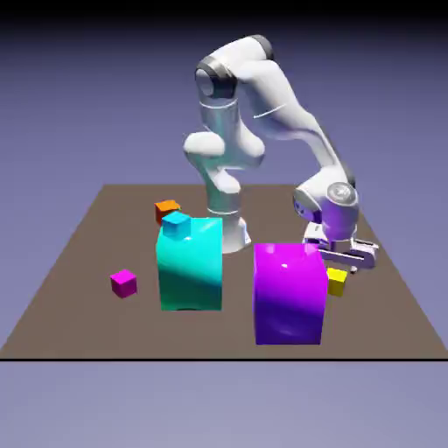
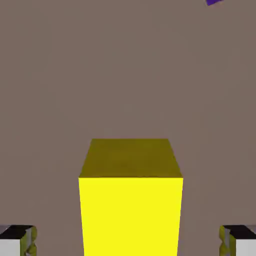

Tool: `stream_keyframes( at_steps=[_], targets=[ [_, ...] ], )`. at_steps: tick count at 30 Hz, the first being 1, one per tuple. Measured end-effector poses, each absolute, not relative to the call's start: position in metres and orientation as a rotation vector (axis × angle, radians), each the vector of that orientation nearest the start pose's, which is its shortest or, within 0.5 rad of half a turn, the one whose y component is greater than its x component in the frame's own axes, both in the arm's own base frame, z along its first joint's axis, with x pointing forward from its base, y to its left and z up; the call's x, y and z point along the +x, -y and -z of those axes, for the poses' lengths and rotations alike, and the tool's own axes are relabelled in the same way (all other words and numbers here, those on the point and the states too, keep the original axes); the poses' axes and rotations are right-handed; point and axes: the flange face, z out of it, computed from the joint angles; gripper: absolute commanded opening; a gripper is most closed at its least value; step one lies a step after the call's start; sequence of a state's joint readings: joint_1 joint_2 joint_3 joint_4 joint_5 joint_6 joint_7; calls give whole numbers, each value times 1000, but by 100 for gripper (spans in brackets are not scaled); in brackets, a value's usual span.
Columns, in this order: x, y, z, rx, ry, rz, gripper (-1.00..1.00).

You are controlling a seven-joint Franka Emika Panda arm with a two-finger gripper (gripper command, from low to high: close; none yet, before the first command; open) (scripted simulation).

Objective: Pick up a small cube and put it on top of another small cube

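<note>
The tiny yellow cube [image 1: 337,281] rests on the brown table just to the exterior view's right of the big purple block [image 1: 288,293]. My gripper [image 1: 343,262] hangs low right over it, open. In the hand view the yellow cube [image 2: 130,200] fills the lower middle, standing between my two fingertips [image 2: 17,241], which sit wide apart at the bottom corners without touching it. The tiny orange cube [image 1: 166,210] lies far off at the back of the table, behind the big teal block [image 1: 189,265].
A tiny cyan cube [image 1: 176,225] sits on top of the big teal block. A tiny magenta cube [image 1: 123,283] lies on the table at the exterior view's left. A purple corner [image 2: 214,2] shows at the hand view's top edge.
</note>
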State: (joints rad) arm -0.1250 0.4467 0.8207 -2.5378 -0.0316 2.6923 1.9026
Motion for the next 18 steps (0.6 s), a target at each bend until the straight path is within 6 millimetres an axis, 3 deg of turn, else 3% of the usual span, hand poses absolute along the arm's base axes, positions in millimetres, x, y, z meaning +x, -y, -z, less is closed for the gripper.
stream_keyframes(
  at_steps=[2,3,5,11,14,15,18],
  targets=[
    [305,-311,-132,-2603,-1785,-542,0],
    [302,-311,-123,-2606,-1785,-540,-100],
    [302,-311,-123,-2605,-1785,-540,-100],
    [317,-306,-183,-2602,-1784,-541,-100],
    [318,-305,-191,-2663,-1725,-543,-100],
    [324,-310,-203,-2674,-1714,-533,-100],
    [353,-299,-236,-2651,-1787,-484,-100]
  ],
)
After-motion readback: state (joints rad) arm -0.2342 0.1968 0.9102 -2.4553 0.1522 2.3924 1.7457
